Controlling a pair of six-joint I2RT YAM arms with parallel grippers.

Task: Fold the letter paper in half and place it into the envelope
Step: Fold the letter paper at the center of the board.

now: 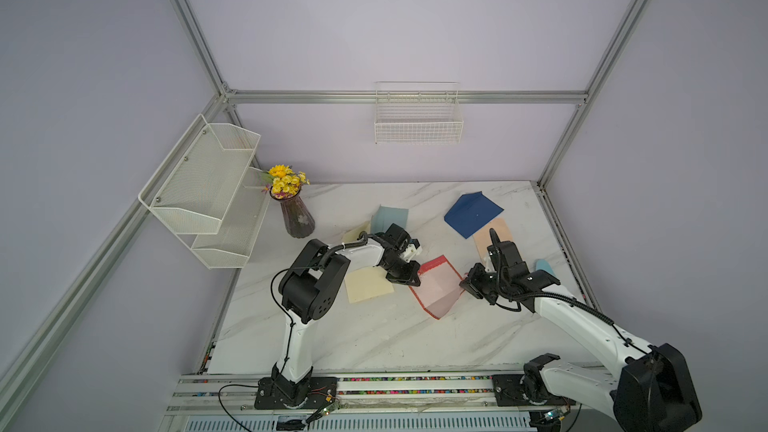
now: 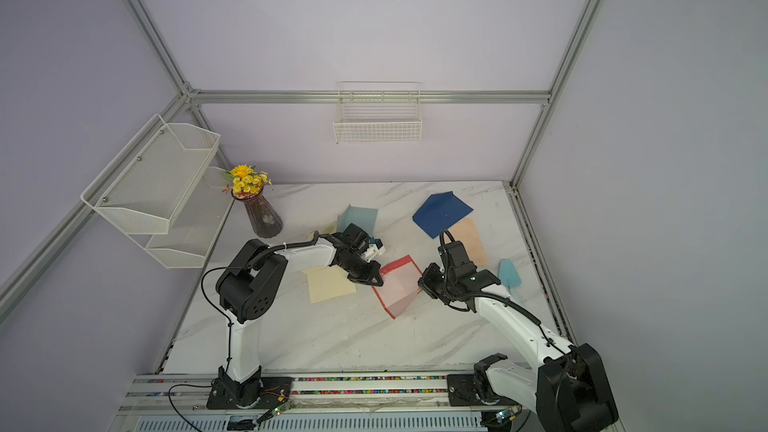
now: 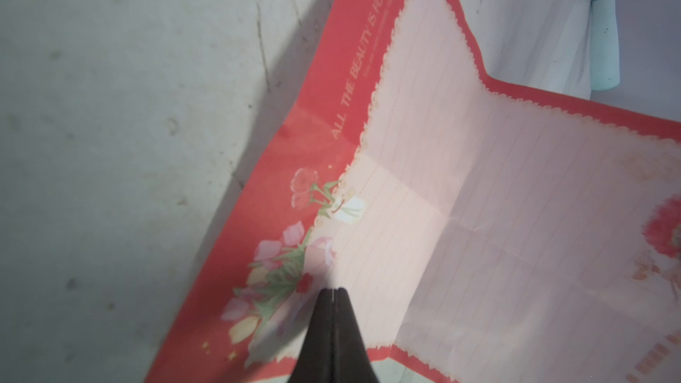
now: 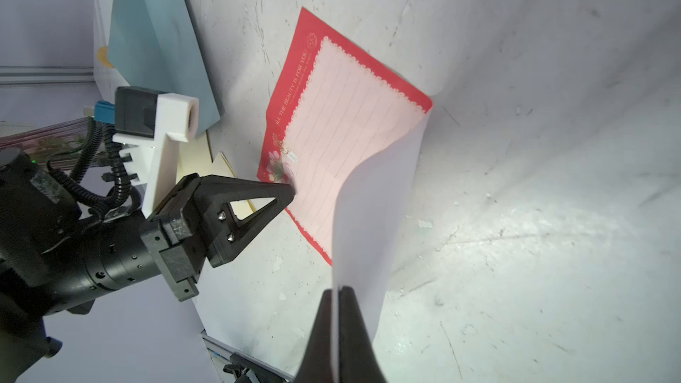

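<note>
Risk: right gripper [image 4: 337,291] clamps letter paper [image 4: 331,123] edge between its jaws; left gripper [image 3: 333,291], jaws closed, pins far end under its tip. Uneven pull could skew crease.

The letter paper [image 1: 438,290] is seen on the middle of the table [image 1: 353,338], held between the left gripper [image 1: 417,282] at its left edge and the right gripper [image 1: 462,283] at its right; an envelope [image 1: 473,214] is set behind, rightward; a vase [image 1: 297,218] is placed back left.

Left arm [image 1: 361,252] hides part of the cream sheet [image 1: 368,286]; the letter paper's [image 3: 497,197] small print is blurred.
</note>
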